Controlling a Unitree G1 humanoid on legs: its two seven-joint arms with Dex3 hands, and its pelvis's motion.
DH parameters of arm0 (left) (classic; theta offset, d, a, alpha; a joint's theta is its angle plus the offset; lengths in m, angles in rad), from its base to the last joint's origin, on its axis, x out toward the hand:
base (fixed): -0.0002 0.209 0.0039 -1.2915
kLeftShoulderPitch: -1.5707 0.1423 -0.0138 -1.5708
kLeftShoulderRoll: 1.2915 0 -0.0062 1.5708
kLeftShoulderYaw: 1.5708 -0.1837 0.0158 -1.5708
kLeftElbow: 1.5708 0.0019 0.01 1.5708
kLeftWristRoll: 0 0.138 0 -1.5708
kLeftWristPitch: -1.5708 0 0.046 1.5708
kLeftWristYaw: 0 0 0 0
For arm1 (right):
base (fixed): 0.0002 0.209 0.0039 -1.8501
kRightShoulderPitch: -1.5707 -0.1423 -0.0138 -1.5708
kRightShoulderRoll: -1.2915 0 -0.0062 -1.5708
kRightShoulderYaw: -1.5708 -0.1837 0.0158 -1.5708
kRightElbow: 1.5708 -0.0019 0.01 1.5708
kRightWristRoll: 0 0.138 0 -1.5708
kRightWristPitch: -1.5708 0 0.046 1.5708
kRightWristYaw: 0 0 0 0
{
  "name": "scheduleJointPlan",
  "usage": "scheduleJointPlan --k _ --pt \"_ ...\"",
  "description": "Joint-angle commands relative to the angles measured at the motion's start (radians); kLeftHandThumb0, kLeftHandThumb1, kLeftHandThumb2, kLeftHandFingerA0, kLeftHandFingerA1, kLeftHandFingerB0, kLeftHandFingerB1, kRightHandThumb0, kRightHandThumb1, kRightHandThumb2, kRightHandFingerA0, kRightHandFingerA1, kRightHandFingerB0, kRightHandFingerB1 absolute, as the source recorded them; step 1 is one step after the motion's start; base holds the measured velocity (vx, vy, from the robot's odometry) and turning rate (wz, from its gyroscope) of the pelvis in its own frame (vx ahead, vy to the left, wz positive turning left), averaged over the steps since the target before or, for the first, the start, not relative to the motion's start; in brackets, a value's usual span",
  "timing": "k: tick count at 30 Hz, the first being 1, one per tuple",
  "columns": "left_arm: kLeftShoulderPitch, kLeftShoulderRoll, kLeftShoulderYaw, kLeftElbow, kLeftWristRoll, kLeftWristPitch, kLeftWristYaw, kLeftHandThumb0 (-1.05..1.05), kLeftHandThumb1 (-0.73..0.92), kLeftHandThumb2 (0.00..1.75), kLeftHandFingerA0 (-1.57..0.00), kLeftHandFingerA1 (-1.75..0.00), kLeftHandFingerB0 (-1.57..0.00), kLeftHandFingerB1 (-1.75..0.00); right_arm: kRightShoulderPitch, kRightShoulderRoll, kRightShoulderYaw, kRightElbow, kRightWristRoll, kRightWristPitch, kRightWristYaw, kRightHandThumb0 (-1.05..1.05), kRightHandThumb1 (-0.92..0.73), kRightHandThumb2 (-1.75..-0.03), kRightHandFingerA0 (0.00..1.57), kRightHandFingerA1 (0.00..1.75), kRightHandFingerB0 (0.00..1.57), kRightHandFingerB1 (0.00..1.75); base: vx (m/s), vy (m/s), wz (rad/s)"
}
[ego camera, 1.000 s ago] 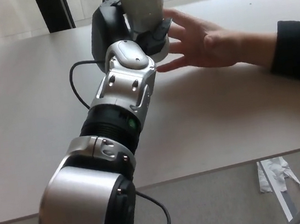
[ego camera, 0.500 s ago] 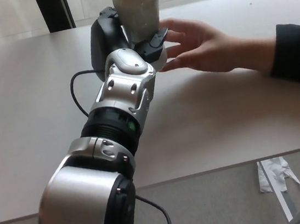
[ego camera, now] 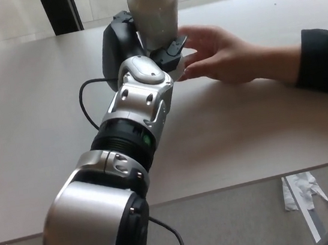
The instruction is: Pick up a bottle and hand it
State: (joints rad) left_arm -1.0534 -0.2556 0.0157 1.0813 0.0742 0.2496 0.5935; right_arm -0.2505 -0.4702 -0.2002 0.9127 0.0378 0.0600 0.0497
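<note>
Bottle, pale translucent plastic [ego camera: 154,12], upright in the black left hand's [ego camera: 141,38] grasp; a person's open hand [ego camera: 221,54] touches it above the beige table [ego camera: 261,128].

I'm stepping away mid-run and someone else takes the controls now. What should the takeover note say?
Left robot hand: shut on the bottle, holding it upright above the table.
Right robot hand: not in view.
A person's hand reaches in from the right, fingers at the bottle's base.
Done: pickup and presenting.
Left: release once the person clearly grips it; that grip can't be confirmed yet.
</note>
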Motion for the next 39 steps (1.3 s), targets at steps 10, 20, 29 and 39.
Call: scheduleJointPlan --k 10,20,29,39 --pt "0.004 -0.312 -0.054 0.022 -0.028 -0.11 0.024 -0.19 0.69 0.61 -0.78 -1.64 -0.76 -1.14 -0.082 0.062 0.04 -0.058 -0.003 -0.045 0.04 -0.57 -0.54 -0.58 0.95 1.26 0.42 0.39 0.0 0.0 0.0" --pt "0.04 -0.338 -0.08 0.03 -0.03 -0.115 0.024 -0.22 0.7 0.64 -0.85 -1.6 -0.74 -1.26 -0.059 0.076 0.039 -0.076 0.005 -0.051 0.041 -0.6 -0.41 -0.84 0.73 0.92 0.34 0.52 0.0 0.0 0.0" --pt "0.045 -0.367 -0.112 0.037 -0.038 -0.102 0.002 -0.16 0.64 0.82 -0.84 -1.65 -0.88 -1.11 -0.039 0.087 0.047 -0.093 0.006 -0.073 0.055 -0.67 -0.43 -0.84 0.97 1.17 0.33 0.52 0.0 0.0 0.0" --pt "0.041 -0.331 -0.101 0.0 -0.097 -0.008 -0.102 -0.42 0.67 0.6 -0.68 -1.16 -0.16 -0.29 -0.047 0.087 0.043 -0.078 0.005 -0.057 0.041 -0.54 -0.54 -0.58 0.96 1.28 0.42 0.38 0.0 0.0 0.0"
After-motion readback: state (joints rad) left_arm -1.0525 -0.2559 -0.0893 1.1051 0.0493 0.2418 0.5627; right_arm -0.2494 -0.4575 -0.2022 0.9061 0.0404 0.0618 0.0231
